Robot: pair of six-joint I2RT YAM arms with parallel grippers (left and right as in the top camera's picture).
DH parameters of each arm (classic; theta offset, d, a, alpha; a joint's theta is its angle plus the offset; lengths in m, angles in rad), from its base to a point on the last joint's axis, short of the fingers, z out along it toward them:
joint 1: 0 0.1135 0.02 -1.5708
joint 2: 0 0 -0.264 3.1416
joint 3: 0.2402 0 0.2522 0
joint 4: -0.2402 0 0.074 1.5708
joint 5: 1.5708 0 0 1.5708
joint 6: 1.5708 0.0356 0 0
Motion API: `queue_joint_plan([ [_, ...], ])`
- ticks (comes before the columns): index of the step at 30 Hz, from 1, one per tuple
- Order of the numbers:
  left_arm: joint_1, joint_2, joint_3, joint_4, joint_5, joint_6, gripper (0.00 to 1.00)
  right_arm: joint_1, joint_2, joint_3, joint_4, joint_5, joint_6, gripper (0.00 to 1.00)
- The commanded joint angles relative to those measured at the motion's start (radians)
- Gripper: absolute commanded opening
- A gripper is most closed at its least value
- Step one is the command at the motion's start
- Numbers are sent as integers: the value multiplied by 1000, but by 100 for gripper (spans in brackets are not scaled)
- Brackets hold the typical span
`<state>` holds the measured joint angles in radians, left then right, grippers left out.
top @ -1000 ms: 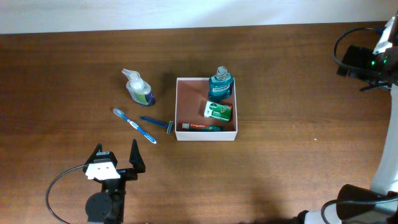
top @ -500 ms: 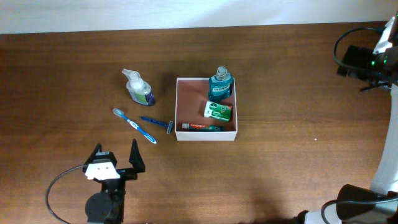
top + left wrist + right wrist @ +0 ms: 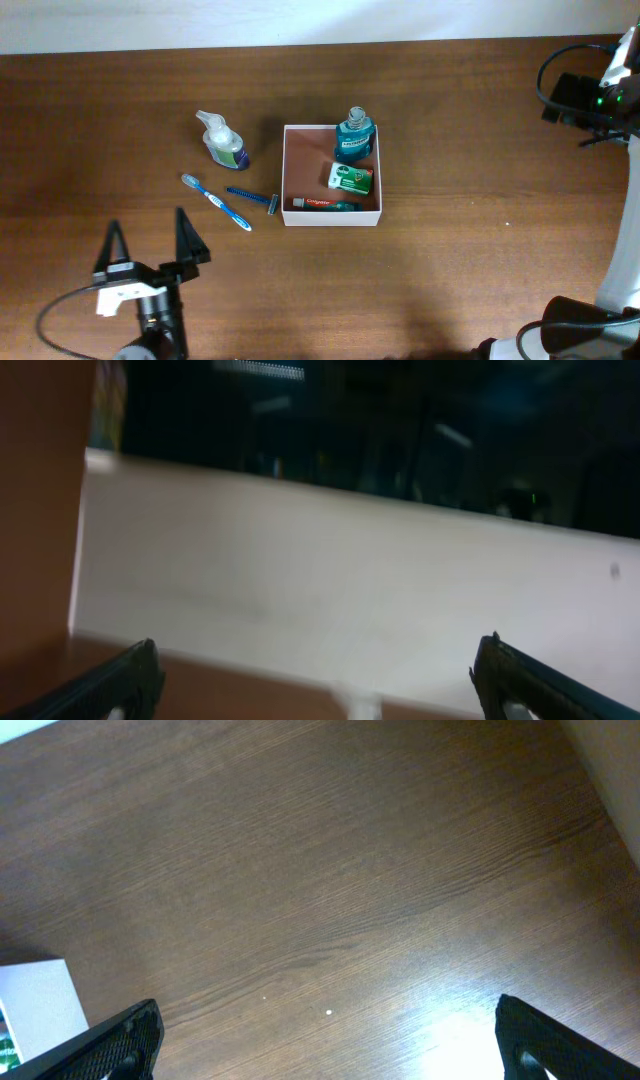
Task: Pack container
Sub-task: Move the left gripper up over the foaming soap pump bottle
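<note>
The container [image 3: 331,217], a shallow white-walled square box, sits mid-table. It holds a teal bottle [image 3: 353,135], a green packet [image 3: 350,179] and a toothpaste tube [image 3: 322,204]. Left of it on the wood lie a clear pump bottle [image 3: 222,140], a blue toothbrush [image 3: 215,201] and a blue razor [image 3: 253,197]. My left gripper [image 3: 148,235] hovers open and empty at the front left, well short of the toothbrush; its wrist view is blurred and faces the back wall, with the left gripper [image 3: 318,643] spread wide. My right gripper [image 3: 328,1010] is open over bare wood, a container corner [image 3: 30,1010] at its left.
The right arm [image 3: 590,95] stands at the table's far right back corner with cables around it. A pale wall runs along the table's back edge [image 3: 300,45]. Dark wood tabletop surrounds the box on all sides.
The left gripper has shifted left and swung upward, its fingers now seen splayed and its camera pointing at the wall. The right arm and all items have stayed put.
</note>
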<state>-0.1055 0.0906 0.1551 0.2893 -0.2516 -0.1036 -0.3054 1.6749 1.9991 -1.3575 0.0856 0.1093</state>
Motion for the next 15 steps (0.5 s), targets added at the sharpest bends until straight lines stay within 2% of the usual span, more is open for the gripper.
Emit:
queue_joint_plan([
  [1, -2, 135, 206, 11, -26, 133, 99, -3, 7, 7, 1, -6, 12, 99],
  [4, -2, 320, 402, -21, -27, 190, 99, -3, 7, 7, 1, -6, 12, 99],
  [7, -3, 515, 609, -121, -26, 208, 99, -3, 7, 6, 1, -6, 12, 99],
  [10, -4, 743, 856, -294, 0, 206, 99, -3, 7, 7, 1, -6, 12, 99],
  [15, -4, 1076, 1225, -592, 171, 206, 99, -3, 7, 7, 1, -6, 12, 99],
])
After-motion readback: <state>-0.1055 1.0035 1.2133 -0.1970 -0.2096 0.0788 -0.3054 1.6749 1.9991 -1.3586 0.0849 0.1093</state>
